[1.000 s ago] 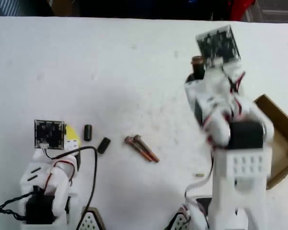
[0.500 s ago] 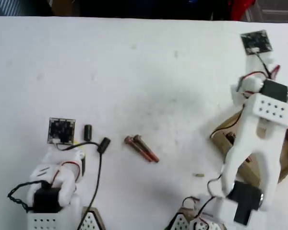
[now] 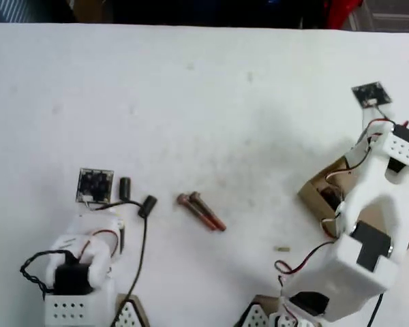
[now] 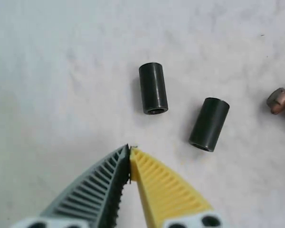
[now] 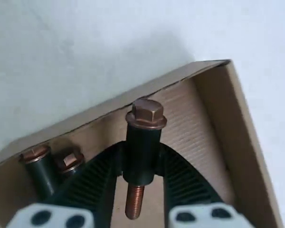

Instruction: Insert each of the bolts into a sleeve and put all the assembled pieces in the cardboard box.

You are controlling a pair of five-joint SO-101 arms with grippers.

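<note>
My right gripper [image 5: 141, 164] is shut on an assembled piece [image 5: 142, 142], a copper bolt through a black sleeve, held above the inside of the cardboard box [image 5: 213, 123]. Two assembled pieces [image 5: 50, 166] stand in the box's corner. In the high view the right arm [image 3: 368, 204] hangs over the box [image 3: 320, 189] at the right edge. My left gripper [image 4: 129, 153] is shut and holds nothing, just short of two loose black sleeves [image 4: 153, 88] [image 4: 209, 124]. In the high view the sleeves [image 3: 125, 188] [image 3: 148, 205] lie left of two copper bolts [image 3: 201, 210].
A small metal bit [image 3: 281, 249] lies on the white table [image 3: 211, 102] between the bolts and the box. A black cable [image 3: 140, 245] runs from the left arm past the sleeves. The end of a bolt [image 4: 280, 100] shows in the left wrist view.
The right arm swung from the table's far side back over the cardboard box, carrying the assembled piece. The left arm shifted slightly right toward the sleeves.
</note>
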